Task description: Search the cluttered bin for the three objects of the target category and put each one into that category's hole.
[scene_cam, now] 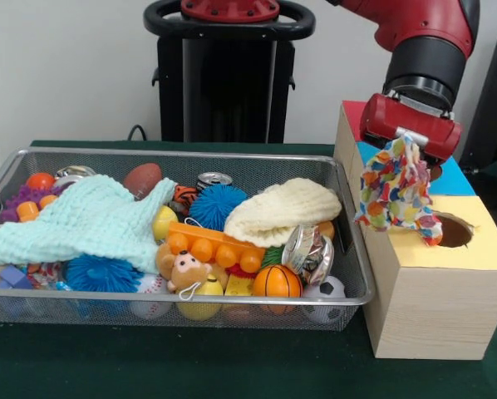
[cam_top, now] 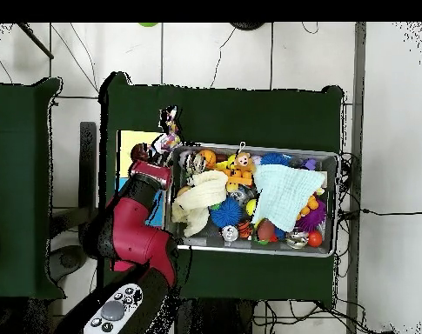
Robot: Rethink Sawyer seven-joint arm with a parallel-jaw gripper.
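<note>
My gripper [scene_cam: 411, 138] is shut on a small white cloth printed with red, blue, yellow and green patches [scene_cam: 396, 190]. The cloth hangs down above the pale wooden box, just left of the round hole with the yellow surround [scene_cam: 453, 230]. In the overhead view the cloth [cam_top: 168, 132] shows at the gripper [cam_top: 152, 166], left of the bin. The wire mesh bin [scene_cam: 24, 158] sits left of the boxes, full of toys. No other printed cloth shows in it.
In the bin lie a large mint knitted cloth [scene_cam: 86, 220], a cream knitted cloth [scene_cam: 283, 209], spiky blue balls [scene_cam: 215, 204], an orange peg toy [scene_cam: 214, 246] and small balls. Blue [scene_cam: 453, 176] and red [scene_cam: 353, 110] surrounds lie behind the yellow one.
</note>
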